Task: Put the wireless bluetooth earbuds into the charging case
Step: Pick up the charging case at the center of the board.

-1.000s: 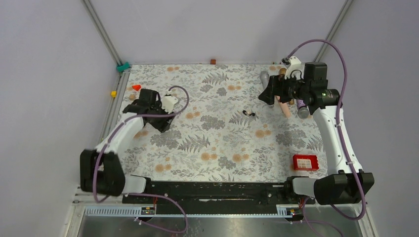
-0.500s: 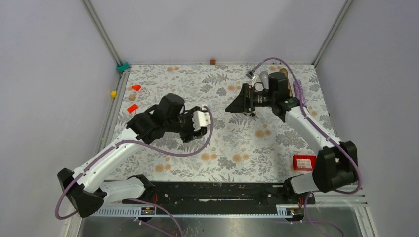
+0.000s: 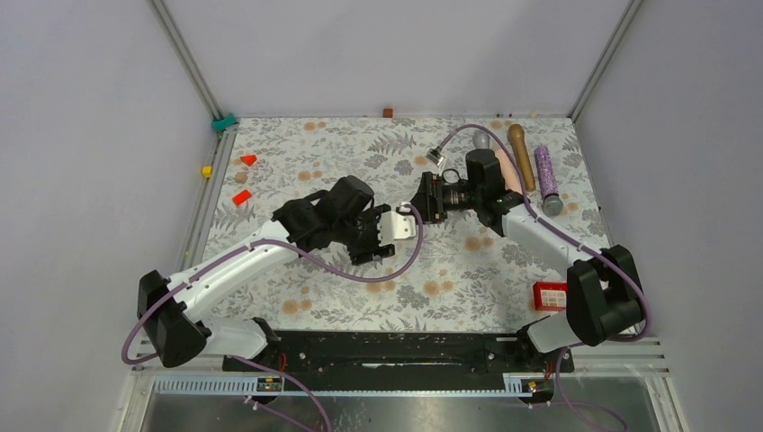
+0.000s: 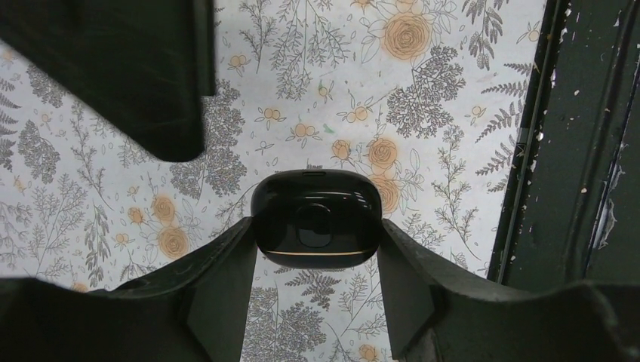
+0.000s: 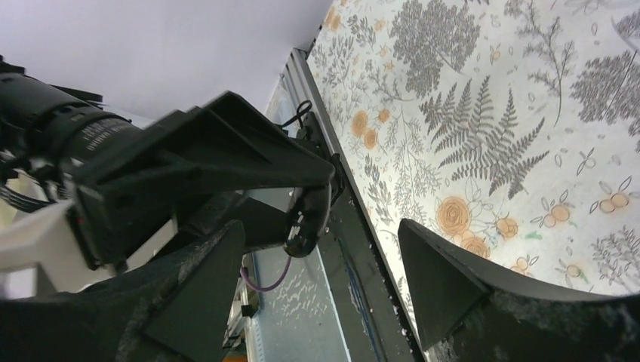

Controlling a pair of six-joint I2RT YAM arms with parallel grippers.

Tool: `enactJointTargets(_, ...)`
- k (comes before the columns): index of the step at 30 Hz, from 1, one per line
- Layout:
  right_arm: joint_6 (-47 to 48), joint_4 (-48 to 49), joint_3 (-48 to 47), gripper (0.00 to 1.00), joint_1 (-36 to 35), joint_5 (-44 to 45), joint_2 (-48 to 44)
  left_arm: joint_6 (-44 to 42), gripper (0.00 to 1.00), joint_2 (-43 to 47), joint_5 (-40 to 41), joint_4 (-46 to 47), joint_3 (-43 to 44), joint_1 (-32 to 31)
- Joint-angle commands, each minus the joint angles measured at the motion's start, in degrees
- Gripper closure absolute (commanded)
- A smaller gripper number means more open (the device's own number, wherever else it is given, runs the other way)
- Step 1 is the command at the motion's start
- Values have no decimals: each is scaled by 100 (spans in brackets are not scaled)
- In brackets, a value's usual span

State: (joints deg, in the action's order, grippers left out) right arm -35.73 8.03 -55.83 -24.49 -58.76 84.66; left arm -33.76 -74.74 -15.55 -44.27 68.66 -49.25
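The small rounded plastic charging case [image 4: 315, 219], dark hollow showing, is pinched in the left gripper [image 4: 317, 240] above the floral tabletop [image 4: 453, 113]. Close beside the case, the right gripper [image 5: 321, 225] gapes wide and empty; taking the case from the left gripper probably comes next.

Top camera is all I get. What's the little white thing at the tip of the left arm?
Observer: That's the left gripper's white camera mount. The left wrist view shows the small rounded plastic charging case pinched between the fingers of the left end effector, with a dark glossy side facing that camera.
Operator: Does the right one hold a tiny black-and-white earbud?
Observer: The right wrist view shows the right end effector with its fingers apart and no earbud between them.
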Motion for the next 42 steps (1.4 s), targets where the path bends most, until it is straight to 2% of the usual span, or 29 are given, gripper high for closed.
enactJointTargets(1, 129, 248, 305, 17, -135, 308, -243, 113, 65, 134, 95, 107, 401, -29)
enactJointTargets(14, 111, 288, 204, 22, -692, 145, 58, 131, 65, 58, 63, 116, 381, -26)
enactJointTargets(22, 79, 255, -12, 34, -828, 6, 257, 136, 64, 48, -24, 111, 341, -60)
enactJointTargets(26, -237, 558, -57, 41, -827, -200, 371, 48, 64, 35, 49, 109, 248, -169)
enactJointTargets(29, -482, 728, -119, 41, -829, -413, 496, -75, 64, 61, 176, 101, 149, -300)
enactJointTargets(36, -388, 380, -300, 43, -827, -732, 680, -291, 65, 161, 473, 111, -106, -506)
enactJointTargets(38, -139, 67, -354, 45, -836, -738, 666, -296, 65, 160, 510, 117, -116, -519)
enactJointTargets(42, 160, -266, -393, 57, -853, -717, 642, -287, 65, 156, 583, 139, -93, -530)
